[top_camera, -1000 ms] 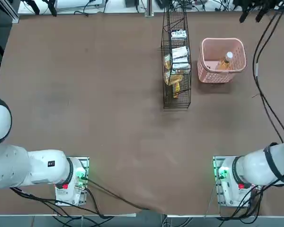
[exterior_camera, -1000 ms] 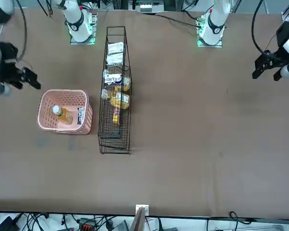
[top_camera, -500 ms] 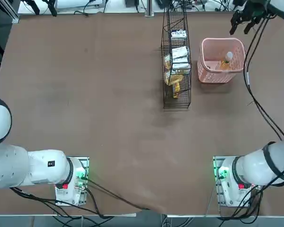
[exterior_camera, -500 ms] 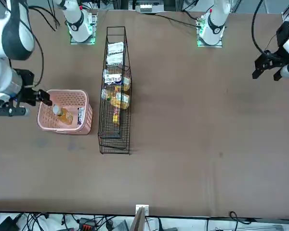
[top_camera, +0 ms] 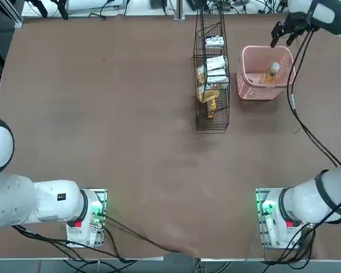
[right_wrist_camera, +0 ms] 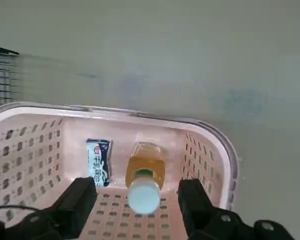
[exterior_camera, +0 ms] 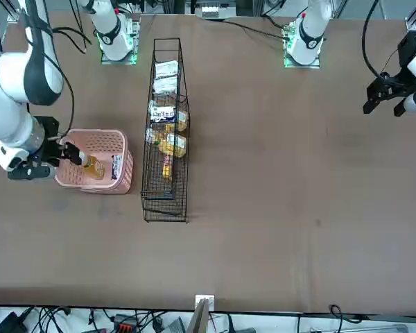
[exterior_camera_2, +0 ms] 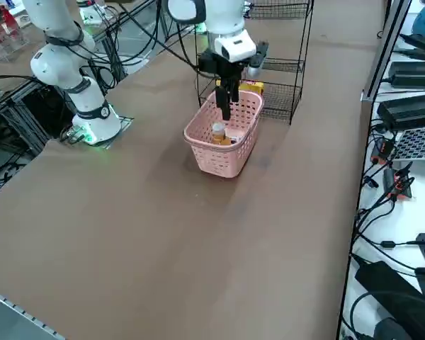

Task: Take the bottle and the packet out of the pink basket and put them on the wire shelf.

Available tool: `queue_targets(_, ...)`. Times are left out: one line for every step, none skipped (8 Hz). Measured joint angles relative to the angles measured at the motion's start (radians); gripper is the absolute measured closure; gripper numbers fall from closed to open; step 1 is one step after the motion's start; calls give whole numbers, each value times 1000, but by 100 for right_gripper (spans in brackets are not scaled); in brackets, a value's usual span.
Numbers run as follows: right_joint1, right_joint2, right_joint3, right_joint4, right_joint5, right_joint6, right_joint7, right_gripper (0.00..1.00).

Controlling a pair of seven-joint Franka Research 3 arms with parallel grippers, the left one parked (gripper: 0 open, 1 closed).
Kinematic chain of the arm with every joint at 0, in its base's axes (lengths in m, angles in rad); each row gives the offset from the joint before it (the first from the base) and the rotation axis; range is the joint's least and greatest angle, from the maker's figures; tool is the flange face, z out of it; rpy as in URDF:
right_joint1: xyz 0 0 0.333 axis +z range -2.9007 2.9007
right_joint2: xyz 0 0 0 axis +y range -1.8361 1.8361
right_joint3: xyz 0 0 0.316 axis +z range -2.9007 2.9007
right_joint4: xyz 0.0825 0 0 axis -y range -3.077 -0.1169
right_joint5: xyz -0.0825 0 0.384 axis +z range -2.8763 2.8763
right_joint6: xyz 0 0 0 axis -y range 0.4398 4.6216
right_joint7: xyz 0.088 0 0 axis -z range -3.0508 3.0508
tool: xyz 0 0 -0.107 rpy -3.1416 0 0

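Observation:
The pink basket [top_camera: 242,71] [exterior_camera: 125,177] [exterior_camera_2: 223,161] stands by the far right end of the table, beside the black wire shelf [top_camera: 211,116] [exterior_camera: 165,205] [exterior_camera_2: 287,88]. Inside it lie the bottle [top_camera: 269,74] [exterior_camera: 91,166] [exterior_camera_2: 217,132] [right_wrist_camera: 145,170], amber with a white cap, and the white packet [exterior_camera: 116,168] [right_wrist_camera: 98,160] next to it. My right gripper [top_camera: 284,33] [exterior_camera: 71,152] [exterior_camera_2: 227,110] [right_wrist_camera: 136,190] hangs open above the basket, apart from its contents. In the right wrist view the bottle's cap shows between the two fingers [right_wrist_camera: 80,197].
The shelf's tiers hold several yellow and white packets [top_camera: 215,71] [exterior_camera: 165,114]. A black cable [top_camera: 307,133] trails from the right arm over the table on the basket's right. Cables and equipment line the table's far edge [exterior_camera_2: 411,106].
My right arm has swung in from the table's far right edge, and the open gripper now hangs over the basket. Bottle and packet have not moved.

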Motion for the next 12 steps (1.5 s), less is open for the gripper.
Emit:
queue_targets(0, 4, 0, -29, -1, 36, -23, 0)
queue_targets(0, 6, 0, -55, -1, 63, -52, 0)
queue_targets(0, 6, -1, -80, -1, 84, -69, 0)
queue_targets(0, 7, -1, -99, -1, 97, -71, 0)
queue_targets(0, 7, -1, -114, -1, 111, -71, 0)
queue_targets(0, 7, -1, -129, -1, 132, -71, 1)
queue_targets(0, 8, -1, -143, -1, 146, -71, 1)
queue_targets(0, 11, -1, -153, -1, 155, -71, 1)
queue_targets(0, 14, -1, -157, -1, 158, -71, 1)
queue_targets(0, 17, -1, -158, -1, 158, -71, 1)
queue_targets(0, 18, -1, -159, 0, 158, -71, 1)
queue_targets(0, 18, -1, -159, 0, 159, -71, 2)
